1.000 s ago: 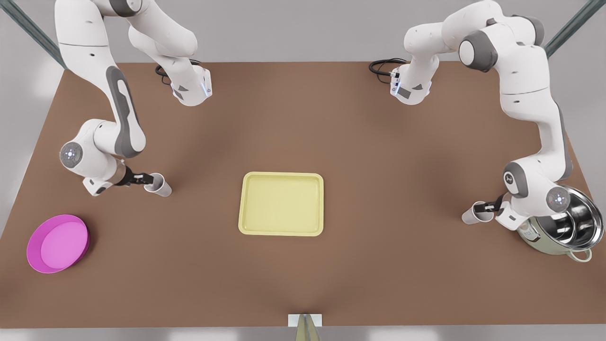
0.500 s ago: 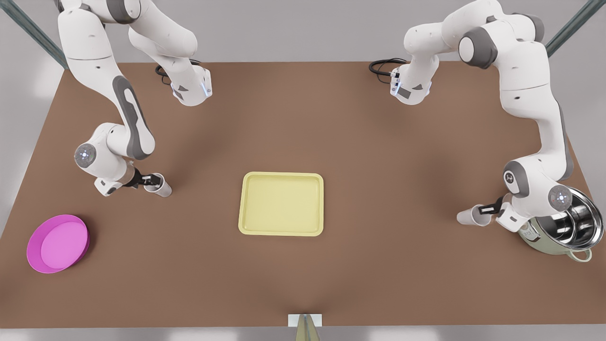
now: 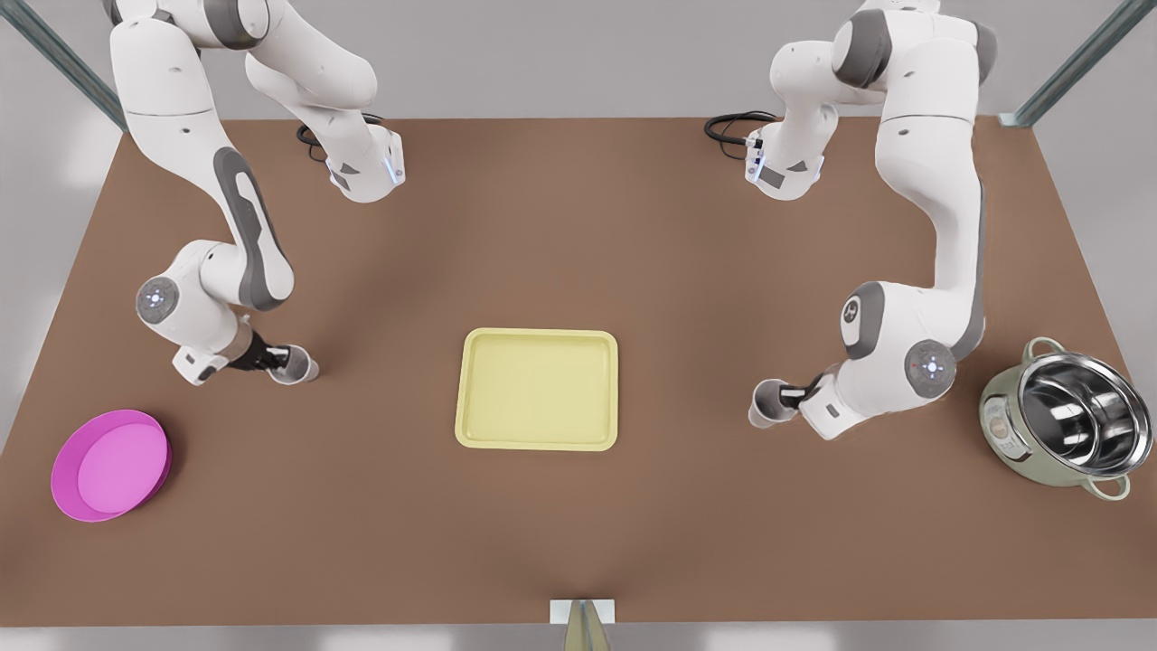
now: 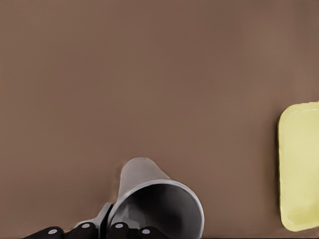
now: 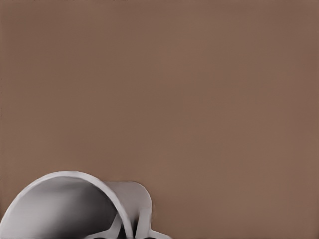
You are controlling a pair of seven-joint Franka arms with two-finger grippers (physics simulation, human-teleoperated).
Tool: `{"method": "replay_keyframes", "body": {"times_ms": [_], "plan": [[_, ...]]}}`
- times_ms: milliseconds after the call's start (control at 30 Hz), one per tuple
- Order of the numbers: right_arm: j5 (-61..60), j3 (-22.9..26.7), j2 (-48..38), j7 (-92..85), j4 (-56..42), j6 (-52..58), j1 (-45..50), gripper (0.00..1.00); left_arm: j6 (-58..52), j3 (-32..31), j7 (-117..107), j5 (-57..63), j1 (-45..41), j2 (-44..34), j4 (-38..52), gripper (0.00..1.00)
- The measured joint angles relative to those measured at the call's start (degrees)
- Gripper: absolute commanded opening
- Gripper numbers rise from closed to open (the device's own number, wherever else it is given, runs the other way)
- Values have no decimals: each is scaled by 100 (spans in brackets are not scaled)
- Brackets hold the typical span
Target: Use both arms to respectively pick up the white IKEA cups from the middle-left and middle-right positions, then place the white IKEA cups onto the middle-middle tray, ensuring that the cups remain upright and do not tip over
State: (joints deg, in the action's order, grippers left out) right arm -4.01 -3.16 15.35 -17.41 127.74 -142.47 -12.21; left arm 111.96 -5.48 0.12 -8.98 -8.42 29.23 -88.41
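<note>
the white cup on the front view's left (image 3: pixel 296 365) is clamped at its rim by the left claw (image 3: pixel 276 358), above the brown counter (image 3: pixel 578 253) and well apart from the yellow tray (image 3: pixel 537 389). in the left wrist view that cup (image 4: pixel 152 199) looks upright, its open mouth toward the camera, one black finger (image 4: pixel 124 230) at the rim and the tray's edge (image 4: pixel 298 164) off to the side. the other white cup (image 3: pixel 766 403) is gripped by the right claw (image 3: pixel 789 395), still well apart from the tray on the front view's right; the right wrist view shows its rim (image 5: pixel 70 206). a magenta plate (image 3: pixel 110 465) and a steel-lined pot (image 3: pixel 1067 427) stand at the counter's opposite ends.
</note>
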Motion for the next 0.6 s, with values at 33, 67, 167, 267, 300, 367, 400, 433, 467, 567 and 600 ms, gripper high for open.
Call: {"method": "replay_keyframes", "body": {"times_ms": [33, 67, 167, 267, 300, 367, 400, 433, 467, 567, 600], "plan": [[1, -5, 2, -5, -64, 39, 9, 27, -37, -213, -257, -4, -227, 208, 248, 21], [2, -11, 3, -11, -118, 76, 13, 26, -67, -422, -530, -6, -423, 464, 552, 21], [-9, -21, 19, -39, -229, 164, 29, 22, -102, -739, -1352, -13, -855, 1003, 1138, 21], [-79, -27, 56, -62, -399, 255, 157, 22, -27, -1102, -2135, -24, -939, 1475, 1772, 21], [-167, -26, 89, -61, -453, 282, 247, 22, 10, -1196, -2374, -25, -970, 1619, 1911, 21], [-299, -26, 159, -3, -563, 325, 532, 22, 134, -1269, -2823, -27, -1111, 1843, 2069, 21], [-343, -26, 176, 55, -629, 341, 747, 22, 189, -1282, -3036, -25, -1215, 1932, 2133, 21], [-375, -27, 189, 126, -707, 355, 971, 22, 245, -1285, -3240, -23, -1302, 1995, 2167, 21], [-400, -24, 189, 219, -765, 367, 1210, 22, 297, -1276, -3435, -12, -1379, 2054, 2184, 21], [-442, -22, 142, 584, -912, 393, 1871, 22, 470, -1255, -3958, 41, -1475, 2225, 2191, 21], [-447, -21, 128, 730, -968, 399, 2079, 22, 526, -1252, -4114, 53, -1481, 2267, 2188, 21]]}}
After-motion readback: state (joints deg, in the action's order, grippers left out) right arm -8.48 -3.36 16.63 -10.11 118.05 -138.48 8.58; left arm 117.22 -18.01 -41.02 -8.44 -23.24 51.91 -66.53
